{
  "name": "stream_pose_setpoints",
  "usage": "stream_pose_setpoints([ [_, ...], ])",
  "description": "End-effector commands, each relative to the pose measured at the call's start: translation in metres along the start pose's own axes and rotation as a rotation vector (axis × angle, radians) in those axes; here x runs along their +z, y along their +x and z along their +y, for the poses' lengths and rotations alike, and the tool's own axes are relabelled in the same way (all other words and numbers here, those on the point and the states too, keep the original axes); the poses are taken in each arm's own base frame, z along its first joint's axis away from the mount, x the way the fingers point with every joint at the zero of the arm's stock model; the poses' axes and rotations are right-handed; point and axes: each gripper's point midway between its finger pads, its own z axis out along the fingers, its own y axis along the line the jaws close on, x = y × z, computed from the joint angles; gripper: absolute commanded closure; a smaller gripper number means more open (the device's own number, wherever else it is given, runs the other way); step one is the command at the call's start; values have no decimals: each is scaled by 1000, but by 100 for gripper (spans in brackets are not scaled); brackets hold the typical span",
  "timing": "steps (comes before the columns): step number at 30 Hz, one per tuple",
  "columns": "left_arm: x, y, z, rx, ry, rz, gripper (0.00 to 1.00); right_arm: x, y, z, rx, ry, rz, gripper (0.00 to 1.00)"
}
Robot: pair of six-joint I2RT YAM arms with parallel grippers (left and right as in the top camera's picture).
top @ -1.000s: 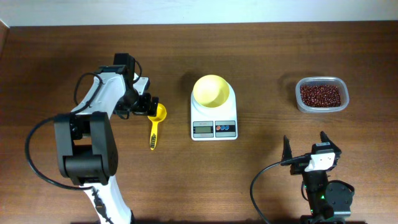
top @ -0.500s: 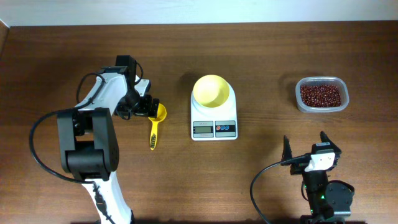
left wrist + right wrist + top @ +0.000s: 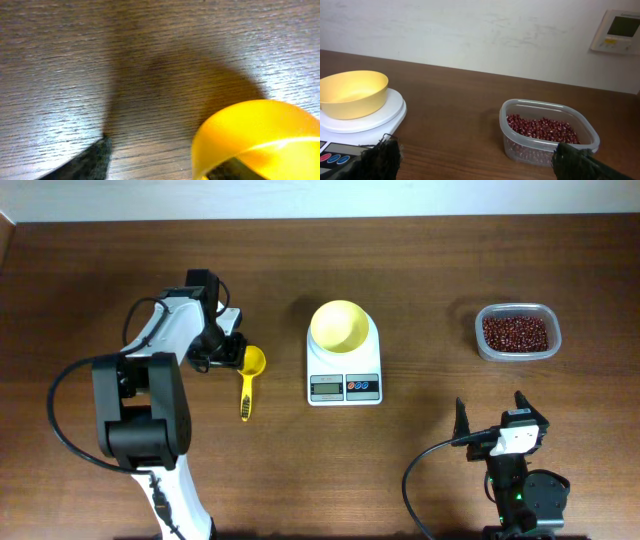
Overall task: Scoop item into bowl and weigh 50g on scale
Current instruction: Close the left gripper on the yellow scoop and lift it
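Observation:
The red-brown beans (image 3: pixel 516 332) fill a clear plastic tub (image 3: pixel 547 106) at the right; they also show in the right wrist view (image 3: pixel 542 127). The pale-yellow bowl (image 3: pixel 340 325) stands empty on the white scale (image 3: pixel 344 385), and both show at the left of the right wrist view: the bowl (image 3: pixel 352 92) on the scale (image 3: pixel 385 112). A yellow scoop (image 3: pixel 250 370) lies flat on the table left of the scale. My left gripper (image 3: pixel 232 352) is low at the scoop's cup (image 3: pixel 250 135), open, one finger at the cup's rim. My right gripper (image 3: pixel 490 412) is open and empty near the front right.
The left arm reaches from the front left over the table's left side. A white wall with a small wall panel (image 3: pixel 617 31) stands behind the table. Bare wood (image 3: pixel 465 115) lies between the scale and the tub.
My left gripper has come down slightly and begun to close at the scoop's cup. The right arm has not moved.

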Motion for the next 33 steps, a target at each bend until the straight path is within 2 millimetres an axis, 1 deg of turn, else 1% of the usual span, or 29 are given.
stream_pose_setpoints([
  [1,15,8,-1,-6,19,46,49,0,2,1,10,0,1,1],
  [3,15,8,-1,-6,19,46,55,0,2,1,10,0,1,1],
  [4,15,8,-1,-6,19,46,66,0,2,1,10,0,1,1],
  [5,15,8,-1,-6,19,46,72,0,2,1,10,0,1,1],
  [7,15,8,-1,-6,19,45,89,0,2,1,10,0,1,1],
  [10,16,7,-1,-6,19,42,100,0,2,1,10,0,1,1],
  [19,16,7,-1,-6,18,42,100,0,2,1,10,0,1,1],
  [23,12,6,-1,-7,19,44,100,0,2,1,10,0,1,1],
  [28,-12,-11,0,-4,15,14,100,0,2,1,10,0,1,1],
  [30,-30,-21,0,-3,12,-5,100,0,2,1,10,0,1,1],
  [31,-45,-32,0,0,8,-35,100,0,2,1,10,0,1,1],
  [33,-62,-42,0,2,4,-66,100,0,2,1,10,0,1,1],
])
